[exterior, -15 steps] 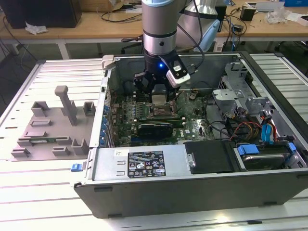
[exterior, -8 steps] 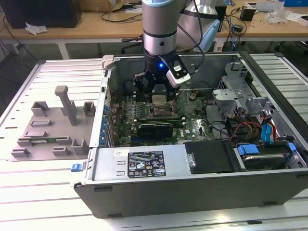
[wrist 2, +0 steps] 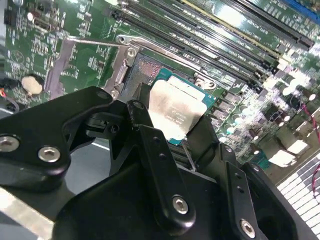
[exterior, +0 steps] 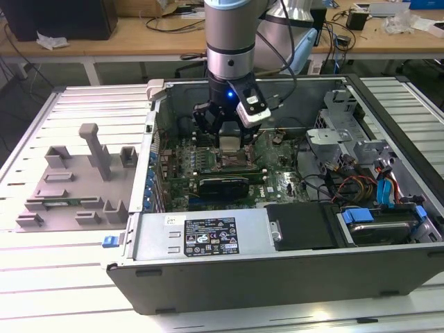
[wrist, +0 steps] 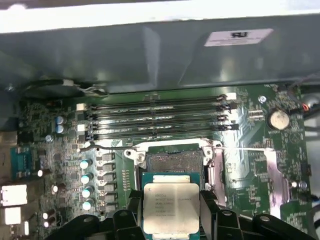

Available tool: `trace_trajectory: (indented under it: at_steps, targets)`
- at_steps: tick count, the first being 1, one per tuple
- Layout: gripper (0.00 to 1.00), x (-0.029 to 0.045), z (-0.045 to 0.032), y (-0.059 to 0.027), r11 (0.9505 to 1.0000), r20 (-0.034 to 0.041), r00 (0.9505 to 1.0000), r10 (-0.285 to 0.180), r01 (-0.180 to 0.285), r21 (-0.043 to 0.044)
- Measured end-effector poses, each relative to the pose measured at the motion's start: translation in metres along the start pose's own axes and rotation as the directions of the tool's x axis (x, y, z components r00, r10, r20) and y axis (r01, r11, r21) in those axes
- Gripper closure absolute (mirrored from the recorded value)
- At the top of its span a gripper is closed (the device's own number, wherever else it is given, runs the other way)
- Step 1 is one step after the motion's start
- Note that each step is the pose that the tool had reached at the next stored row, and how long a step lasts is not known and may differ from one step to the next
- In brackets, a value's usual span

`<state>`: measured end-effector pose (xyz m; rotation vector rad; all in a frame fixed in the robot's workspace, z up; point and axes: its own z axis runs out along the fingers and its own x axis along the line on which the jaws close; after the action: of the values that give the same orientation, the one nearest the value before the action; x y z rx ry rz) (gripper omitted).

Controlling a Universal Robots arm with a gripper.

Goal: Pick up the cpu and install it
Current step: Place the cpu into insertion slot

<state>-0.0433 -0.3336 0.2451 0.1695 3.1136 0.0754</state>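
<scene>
**exterior view**
- arm (exterior: pixel 232 41): seen reaching down into the open computer case (exterior: pixel 277 277), which is laid on a slatted table (exterior: pixel 62 291).
- gripper (exterior: pixel 229 146): lowered over the motherboard (exterior: pixel 277 184), nearer the case's far wall than its near one.
- cpu (exterior: pixel 229 134): made out as a pale square between the fingers, above the board.
- power supply (exterior: pixel 208 236): set along the case's near wall.
- grey fixture (exterior: pixel 76 180): placed on the table at the exterior view's left, outside the case.

**second wrist view**
- gripper (wrist 2: pixel 175 137): clamped on the cpu (wrist 2: pixel 176 111), with the black fingers (wrist 2: pixel 145 130) pressed against two opposite edges.
- cpu: held with its silver top up and tilted, by the edge of the socket (wrist 2: pixel 145 70). Contact with the board cannot be judged.
- socket: left uncovered, with its metal frame (wrist 2: pixel 122 57) swung aside.
- memory slots (wrist 2: pixel 200 30): ranged in parallel rows just beyond the socket.
- coin cell (wrist 2: pixel 31 84): mounted on the board, well apart from the socket.

**first wrist view**
- cpu (wrist: pixel 171 207): gripped at both sides, with a green rim shown around the silver lid.
- gripper (wrist: pixel 171 222): closed around the chip, one finger at each side.
- socket (wrist: pixel 175 162): seen open, between the cpu and the memory slots (wrist: pixel 155 117). The cpu is not seated in it.
- case wall (wrist: pixel 150 55): seen as a grey panel behind the slots.
</scene>
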Motion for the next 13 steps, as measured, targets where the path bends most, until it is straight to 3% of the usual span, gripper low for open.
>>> trace_trajectory:
  at_steps: [5,8,12,13]
  targets:
    - [0.45,0.0000,0.0001,0.0000,0.9923,0.0063,0.9923,0.124,-0.124,0.0021]
    - [0.45,0.0000,0.0003,0.0000,0.9769,0.0111,0.9768,0.214,-0.214,0.0031]
    - [0.45,0.0000,0.0004,0.0000,0.9572,0.0152,0.9571,0.289,-0.289,0.0036]
    - [0.45,0.0000,0.0004,0.0000,0.9474,0.0169,0.9473,0.320,-0.320,0.0038]
